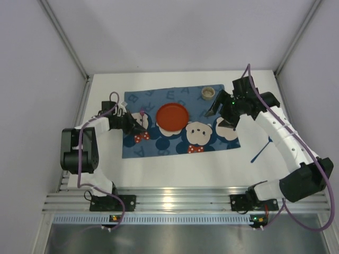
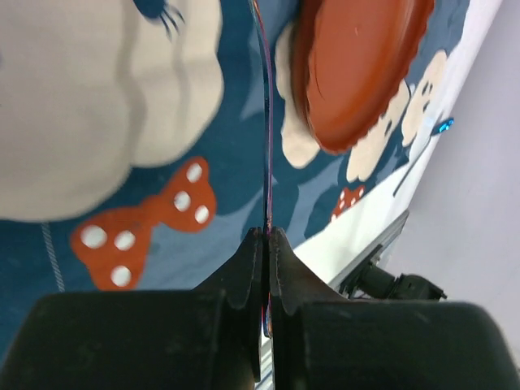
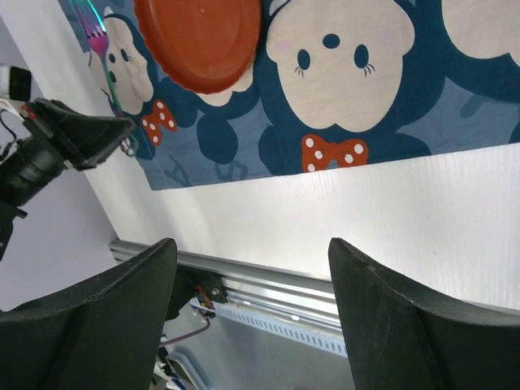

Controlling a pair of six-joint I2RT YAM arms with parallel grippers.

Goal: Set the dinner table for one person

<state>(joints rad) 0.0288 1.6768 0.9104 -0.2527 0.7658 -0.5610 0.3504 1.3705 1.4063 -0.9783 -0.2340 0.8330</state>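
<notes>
Fork-placing step: left end effector clamping the fork over the blue mat left of the red plate, right end effector spread wide and empty, mat lying mid white surface; next, probably lower and release fork beside plate.

This is a robotics lab cell. A plain white table stands boxed in by bare grey panels set in aluminium posts. A slotted aluminium rail runs along the table's near edge, and the left arm and right arm are bolted to it. Purple cables trail along the arms to their bases, where small status lights glow. Below the rail lie a perforated strip and bare sheet metal.
</notes>
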